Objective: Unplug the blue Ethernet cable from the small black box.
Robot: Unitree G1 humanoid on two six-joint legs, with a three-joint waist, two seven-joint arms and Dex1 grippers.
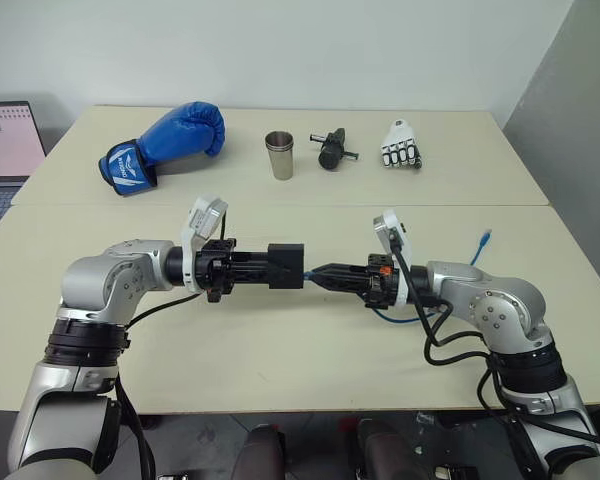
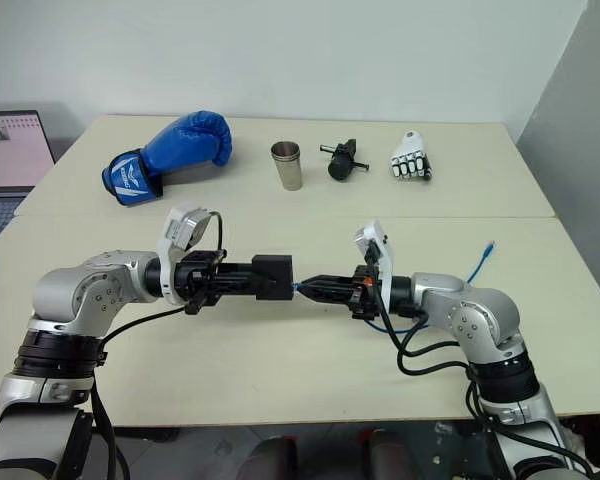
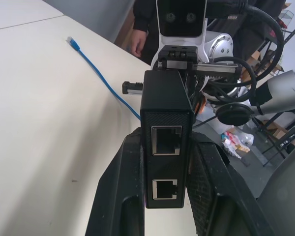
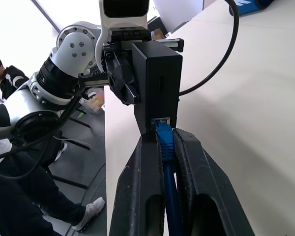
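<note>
Bare cream tabletop lies open across the frame's lower centre. Along the top edge stand a blue boxing glove, a steel cup, a black cylindrical tool and a white robotic hand.

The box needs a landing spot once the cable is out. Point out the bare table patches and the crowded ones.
Bare: the near table below the box, and the left stretch between glove and left gripper. Crowded: the far row with cup, and the right side where the cable lies by the right gripper.
</note>
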